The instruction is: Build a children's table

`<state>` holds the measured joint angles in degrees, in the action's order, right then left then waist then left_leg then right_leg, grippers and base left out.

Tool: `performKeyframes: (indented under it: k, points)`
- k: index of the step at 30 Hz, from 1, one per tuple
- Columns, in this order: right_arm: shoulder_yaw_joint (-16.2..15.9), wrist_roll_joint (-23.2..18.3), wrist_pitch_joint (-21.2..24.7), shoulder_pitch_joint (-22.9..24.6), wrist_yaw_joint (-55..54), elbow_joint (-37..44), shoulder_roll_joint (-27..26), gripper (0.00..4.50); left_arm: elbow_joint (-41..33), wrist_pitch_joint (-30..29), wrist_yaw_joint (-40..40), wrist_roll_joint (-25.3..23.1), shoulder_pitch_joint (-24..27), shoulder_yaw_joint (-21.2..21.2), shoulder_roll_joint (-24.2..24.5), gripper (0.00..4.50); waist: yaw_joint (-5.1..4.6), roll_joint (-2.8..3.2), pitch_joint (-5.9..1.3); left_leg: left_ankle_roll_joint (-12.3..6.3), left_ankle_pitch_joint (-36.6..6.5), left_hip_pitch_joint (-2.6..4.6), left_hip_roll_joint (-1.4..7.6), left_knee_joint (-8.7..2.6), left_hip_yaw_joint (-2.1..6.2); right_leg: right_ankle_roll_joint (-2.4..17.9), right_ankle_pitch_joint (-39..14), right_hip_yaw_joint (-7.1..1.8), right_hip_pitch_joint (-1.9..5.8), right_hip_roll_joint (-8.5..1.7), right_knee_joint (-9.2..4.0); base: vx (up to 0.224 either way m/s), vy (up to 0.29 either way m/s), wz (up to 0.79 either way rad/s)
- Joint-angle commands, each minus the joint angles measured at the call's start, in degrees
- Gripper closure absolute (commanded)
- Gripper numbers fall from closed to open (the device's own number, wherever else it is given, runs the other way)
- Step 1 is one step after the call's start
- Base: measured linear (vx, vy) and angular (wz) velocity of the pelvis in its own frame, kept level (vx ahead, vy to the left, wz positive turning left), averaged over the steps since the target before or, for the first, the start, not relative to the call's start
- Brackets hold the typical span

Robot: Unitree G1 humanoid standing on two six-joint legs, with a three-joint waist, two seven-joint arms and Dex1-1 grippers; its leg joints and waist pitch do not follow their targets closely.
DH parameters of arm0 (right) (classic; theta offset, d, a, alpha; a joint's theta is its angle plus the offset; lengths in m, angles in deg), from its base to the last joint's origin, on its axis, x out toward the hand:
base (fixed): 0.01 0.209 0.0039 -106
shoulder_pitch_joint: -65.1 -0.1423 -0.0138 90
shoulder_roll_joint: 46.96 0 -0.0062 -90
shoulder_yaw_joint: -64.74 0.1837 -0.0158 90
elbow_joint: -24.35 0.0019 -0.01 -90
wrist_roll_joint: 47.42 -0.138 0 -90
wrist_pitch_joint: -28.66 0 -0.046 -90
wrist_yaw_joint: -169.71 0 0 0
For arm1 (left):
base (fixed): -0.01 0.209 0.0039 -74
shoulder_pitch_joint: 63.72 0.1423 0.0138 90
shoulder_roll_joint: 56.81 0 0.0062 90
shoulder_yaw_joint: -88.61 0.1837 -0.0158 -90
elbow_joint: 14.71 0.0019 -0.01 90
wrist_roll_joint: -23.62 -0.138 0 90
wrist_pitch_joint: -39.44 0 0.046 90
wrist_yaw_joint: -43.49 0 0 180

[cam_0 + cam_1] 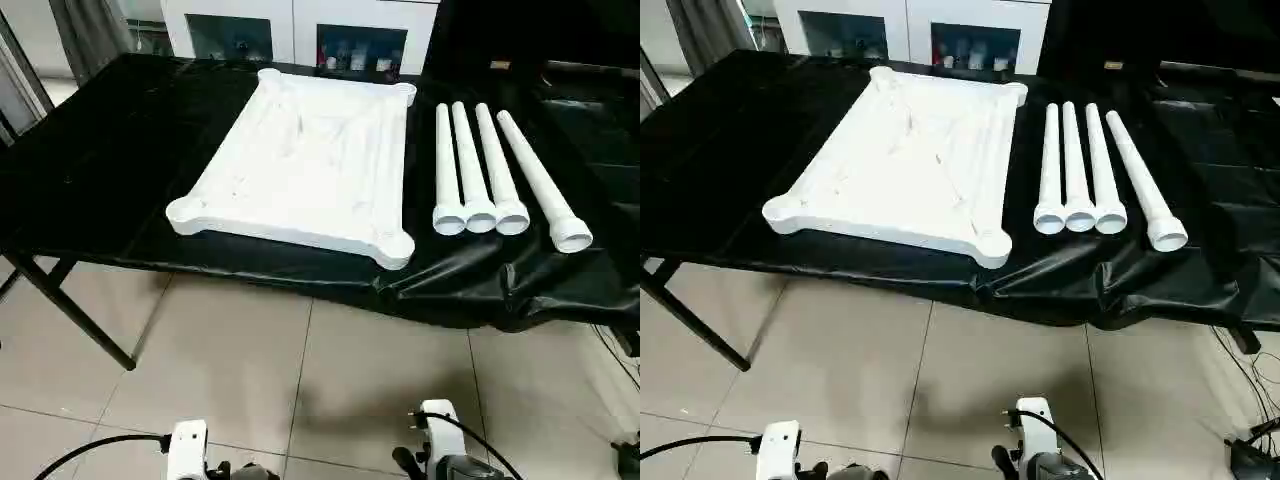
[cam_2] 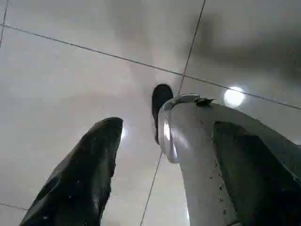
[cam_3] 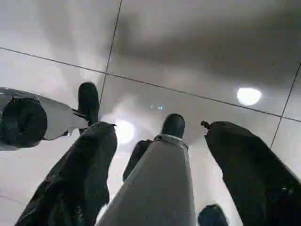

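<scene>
The floor [image 1: 250, 370] here is made of pale grey tiles, and a desk [image 1: 100, 170] covered with a black shiny cloth is standing on it. Behind the desk a white cabinet [image 1: 300, 30] with glass doors is standing; some small things are sitting inside, but any labels on them are too small to read. I am finding no readable writing or brand on anything.

The children's table [image 1: 310, 165] is lying upside down on the black cloth, with its ribbed underside facing up and a round socket at each corner. Its near edge is reaching close to the front edge of the desk. Just beside it, on the robot's right, the four white legs [image 1: 480, 175] are lying side by side with their wider ends pointing toward the robot. Three are touching each other, and the fourth is lying a little apart and slanted.

Both arms are hanging low over the tiles, well apart from the desk. The left gripper [image 2: 136, 141] is holding its black fingers [image 2: 89, 165] spread apart, with nothing between them. The right gripper [image 3: 160, 155] is also keeping its fingers [image 3: 84, 174] open and empty.
</scene>
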<state>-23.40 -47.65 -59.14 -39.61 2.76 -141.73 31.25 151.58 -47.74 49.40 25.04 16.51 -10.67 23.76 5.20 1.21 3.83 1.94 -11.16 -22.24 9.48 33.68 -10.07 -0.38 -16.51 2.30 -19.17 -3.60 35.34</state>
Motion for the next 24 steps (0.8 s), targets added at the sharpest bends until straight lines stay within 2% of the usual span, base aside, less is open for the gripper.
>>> performKeyframes:
  k: [1, 2, 3, 4, 5, 6, 7, 8, 9, 11, 13, 15, 18, 19, 20, 22, 23, 24]
  points:
    - [0.2, 0.1, 0.4, 0.3, 0.0, -0.2, 0.1, 1.03, 0.8, -0.5, 0.5, -0.2, 0.2, 0.1, -0.6, 1.02, 0.09, 0.01, -2.33, -7.75, -8.2, 1.19, 5.64, -4.70, 2.25, 15.3, 13.4, -2.62, 0.53, -6.85, -3.24, 0.000, 0.000, 0.00]
    - [-0.5, 2.8, 10.4, 2.1, -9.8, -2.6, 0.5, 1.03, 2.3, -15.0, -0.3, -6.1, -2.1, 6.6, -4.5, 1.02, -0.31, 2.88, -3.68, -6.53, -7.5, 1.83, 5.79, -4.22, 2.27, 15.7, 14.1, -2.70, 0.67, -6.76, -2.64, 0.000, 0.000, 0.00]
    - [-1.4, 3.7, 9.8, 2.6, -9.4, -2.6, 1.1, 1.03, 2.2, -14.9, -1.4, -6.0, -2.5, 6.5, -5.2, 1.02, -0.57, 0.29, -3.00, -6.23, -6.1, 2.72, 6.24, -4.39, 1.91, 16.4, 14.8, -2.43, -0.32, -5.68, -3.24, 0.000, 0.000, 0.00]
    - [-2.1, 4.4, 9.4, 3.0, -9.2, -2.6, 1.5, 1.03, 2.2, -14.8, -2.2, -6.1, -2.8, 6.5, -5.7, 1.02, -0.27, 0.27, -2.84, -6.19, -7.0, 2.20, 5.87, -4.40, 1.77, 16.8, 13.1, -2.64, 0.06, -6.33, -3.31, 0.000, 0.000, 0.00]
    - [-2.6, 4.9, 9.1, 3.2, -9.1, -2.5, 1.8, 1.03, 2.2, -14.8, -2.7, -6.1, -3.0, 6.5, -6.1, 1.02, -0.04, 0.16, -3.19, -6.51, -5.8, 1.10, 5.26, -4.24, 1.64, 15.9, 12.0, -2.46, 1.23, -7.12, -3.30, 0.000, 0.000, 0.00]
    - [-2.9, 5.2, 8.9, 3.3, -9.0, -2.5, 2.0, 1.03, 2.2, -14.7, -2.9, -5.9, -3.1, 6.3, -6.3, 1.02, -0.41, -0.13, -3.40, -7.15, -5.2, 0.78, 5.01, -4.12, 1.78, 14.4, 11.6, -2.28, 1.42, -7.27, -3.53, 0.000, 0.000, 0.00]
    - [-3.0, 5.3, 8.8, 3.3, -9.0, -2.5, 2.0, 1.03, 2.2, -14.6, -2.8, -5.9, -3.1, 6.3, -6.4, 1.02, -0.77, -0.03, -3.26, -7.81, -6.3, 0.83, 4.89, -4.09, 1.64, 14.0, 8.9, -2.32, 1.08, -7.32, -3.94, 0.000, 0.000, 0.00]
    - [-3.1, 5.4, 8.8, 3.3, -9.0, -2.5, 2.0, 1.03, 2.2, -14.6, -2.8, -5.9, -3.1, 6.3, -6.4, 1.02, -0.82, 0.18, -3.30, -7.70, -7.2, 0.99, 4.93, -4.08, 1.61, 13.9, 6.9, -2.35, 0.94, -7.36, -4.20, 0.000, 0.000, 0.00]
    - [-3.2, 5.5, 8.7, 3.3, -9.0, -2.5, 2.0, 1.03, 2.2, -14.5, -2.8, -5.7, -3.0, 6.1, -6.4, 1.02, -0.92, 0.39, -3.35, -7.24, -8.9, 1.24, 5.13, -4.14, 1.57, 14.1, 3.8, -2.54, 0.67, -7.34, -4.53, 0.000, 0.000, 0.00]
    - [-3.2, 5.5, 8.7, 3.3, -9.0, -2.5, 2.0, 1.03, 2.2, -14.5, -3.0, -5.4, -3.0, 5.8, -6.4, 1.02, -1.11, 0.48, -3.37, -6.39, -10.0, 1.28, 5.30, -4.42, 1.62, 14.2, 1.9, -2.54, 0.54, -7.03, -4.66, 0.000, 0.000, 0.00]
    - [-3.2, 5.5, 8.5, 3.3, -9.0, -2.5, 2.0, 1.03, 2.1, -13.8, -3.4, -5.4, -3.1, 5.7, -6.4, 1.02, -1.32, 0.35, -3.49, -6.22, -10.2, 1.25, 5.32, -4.54, 1.66, 14.2, 2.5, -2.49, 0.53, -6.85, -4.54, 0.000, 0.000, 0.00]
    - [-2.7, 5.2, 5.5, 2.9, -9.1, -2.0, 2.2, 1.03, 1.5, -10.7, -4.3, -4.0, -3.5, 4.1, -6.0, 1.02, -1.48, 0.16, -3.71, -6.95, -9.4, 1.14, 5.17, -4.34, 1.53, 14.3, 4.7, -2.44, 0.58, -6.88, -4.36, 0.000, 0.000, 0.00]
    - [-3.3, 6.0, 3.2, 2.2, -9.3, -1.2, 2.7, 1.03, 0.5, -9.5, -2.5, -3.0, -4.1, 2.9, -4.7, 1.02, -1.46, 0.18, -3.91, -7.66, -9.0, 1.09, 5.07, -4.15, 1.42, 14.2, 5.4, -2.37, 0.50, -6.93, -4.34, 0.000, 0.000, 0.00]
    - [-3.6, 6.6, -0.7, 0.4, -7.6, 0.6, 4.1, 1.03, -2.1, -6.7, 3.5, -2.6, -4.9, 2.9, -2.2, 1.02, -1.35, 0.15, -3.81, -7.79, -8.8, 1.08, 5.19, -4.24, 1.51, 14.3, 5.4, -2.34, 0.38, -7.00, -4.37, 0.000, 0.000, 0.00]
    - [-3.9, 6.8, -1.8, 0.1, -6.4, 1.1, 4.4, 1.03, -2.7, -5.9, 5.0, -2.8, -4.8, 3.2, -1.8, 1.02, -1.35, 0.21, -3.95, -7.74, -8.5, 0.99, 5.23, -4.17, 1.53, 14.3, 5.6, -2.36, 0.49, -7.10, -4.23, 0.000, 0.000, 0.00]
    - [-4.7, 7.2, -4.6, -0.6, -2.7, 2.5, 5.1, 1.03, -4.3, -4.0, 8.8, -3.3, -4.5, 4.3, -0.8, 1.02, -1.53, 0.33, -4.09, -7.94, -7.0, 0.98, 5.39, -4.07, 1.53, 14.4, 9.3, -2.23, 0.45, -6.63, -3.68, 0.000, 0.000, 0.00]
    - [-5.3, 7.6, -5.3, -1.1, -1.2, 3.0, 5.1, 1.03, -5.0, -2.9, 9.8, -3.4, -4.2, 4.6, -0.5, 1.02, -1.61, 0.24, -4.04, -8.49, -6.6, 1.12, 5.45, -3.97, 1.46, 14.7, 12.0, -2.14, 0.32, -6.42, -3.41, 0.000, 0.000, 0.00]
    - [-7.5, 8.6, -7.9, -2.2, 4.4, 5.9, 5.6, 1.03, -9.8, 1.7, 13.1, -3.5, -2.1, 5.9, 0.7, 1.02, -1.76, -0.58, -3.73, -9.56, -6.6, 0.86, 5.29, -3.94, 1.35, 15.1, 13.3, -2.08, 0.31, -6.51, -3.30, 0.000, 0.000, 0.00]
